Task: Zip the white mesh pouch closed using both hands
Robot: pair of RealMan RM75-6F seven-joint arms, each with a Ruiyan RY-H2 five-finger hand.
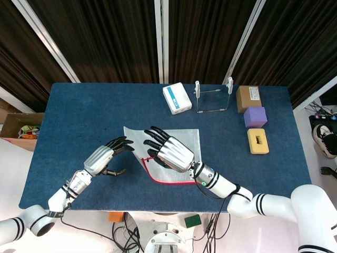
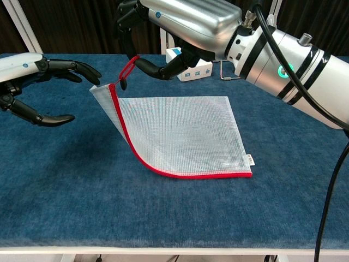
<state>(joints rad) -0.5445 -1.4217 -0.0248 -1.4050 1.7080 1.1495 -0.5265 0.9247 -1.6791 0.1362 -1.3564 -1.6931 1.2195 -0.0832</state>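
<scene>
The white mesh pouch [image 2: 185, 136] with a red zipper edge [image 2: 163, 170] lies mid-table on the blue cloth; its near-left corner is raised off the surface. My right hand [image 2: 180, 22] hovers over that corner and pinches the red pull loop [image 2: 128, 67] between thumb and a finger. In the head view the right hand [image 1: 169, 150] covers much of the pouch [image 1: 184, 138]. Just left of the raised corner, my left hand [image 2: 38, 82] is apart from it, fingers spread and holding nothing; the head view shows the left hand [image 1: 108, 155] beside the pouch's left edge.
At the table's back stand a white box [image 1: 177, 98] and a wire stand [image 1: 213, 97]. Along the right side are a brown box [image 1: 248, 98], a purple block [image 1: 255, 117] and a yellow block [image 1: 257, 140]. A cardboard box [image 1: 21, 129] sits off the left edge.
</scene>
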